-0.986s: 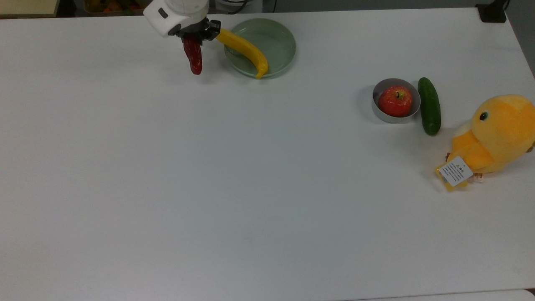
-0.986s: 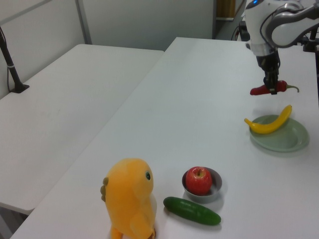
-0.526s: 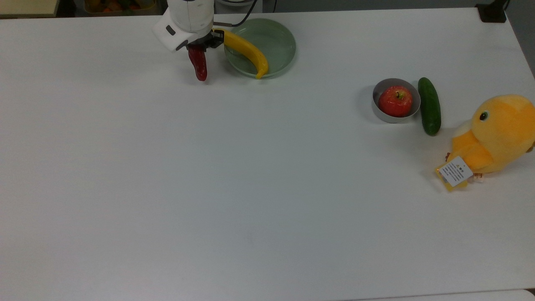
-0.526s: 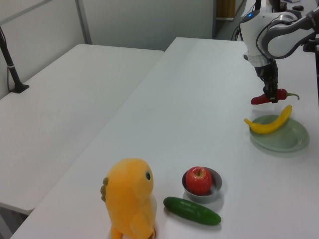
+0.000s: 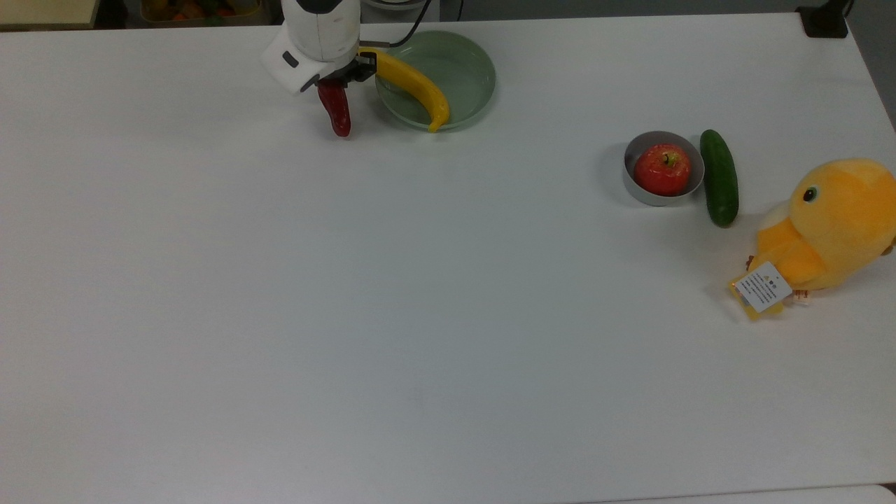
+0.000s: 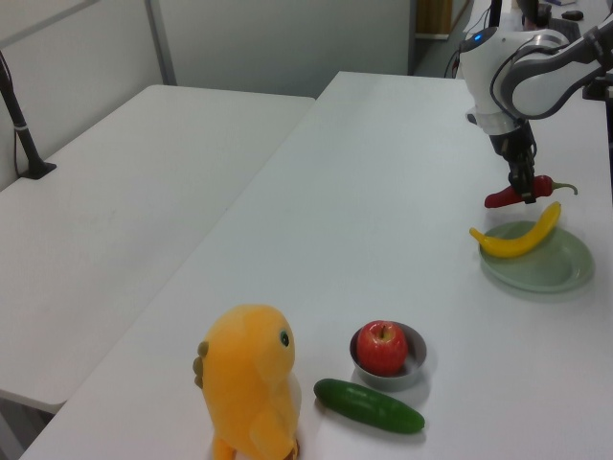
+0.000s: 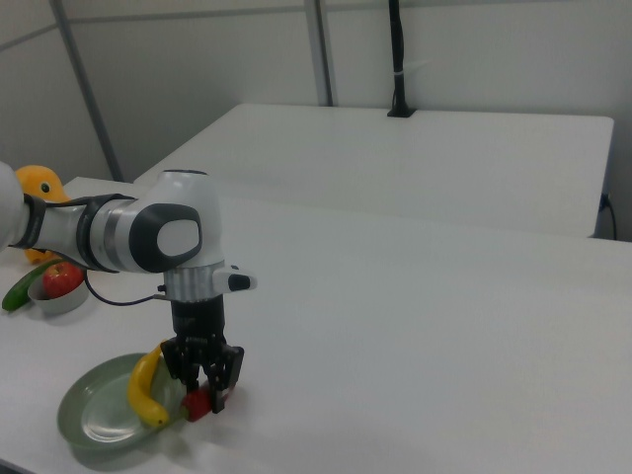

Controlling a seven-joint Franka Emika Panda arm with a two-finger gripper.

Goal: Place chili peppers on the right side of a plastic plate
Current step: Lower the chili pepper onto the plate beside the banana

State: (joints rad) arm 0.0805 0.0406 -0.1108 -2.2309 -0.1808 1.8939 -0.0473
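Observation:
My gripper (image 5: 334, 78) (image 6: 526, 189) (image 7: 205, 388) is shut on the dark-red chili pepper (image 5: 339, 112) (image 6: 506, 196) (image 7: 197, 404), gripping it near the stem end. The pepper hangs low over the table, just off the top view's left of the pale mint-green plate (image 5: 462, 66) (image 6: 556, 273) (image 7: 94, 420). Its curled green stem (image 6: 563, 187) sticks out past the fingers in the left view. A yellow banana-like item (image 5: 413, 85) (image 6: 522, 240) (image 7: 144, 391) lies across the plate's rim, close beside the gripper.
A grey bowl (image 5: 647, 192) (image 6: 414, 369) holds a red apple (image 5: 661, 169) (image 6: 382, 347), with a dark green cucumber (image 5: 719, 177) (image 6: 369, 405) beside it. A yellow plush chick (image 5: 833, 224) (image 6: 251, 379) sits at the top view's right edge. White table (image 5: 350, 315) stretches wide below.
The gripper has carried the chili toward the top view's right and lower, closer to the plate's rim and the table. Nothing else moved.

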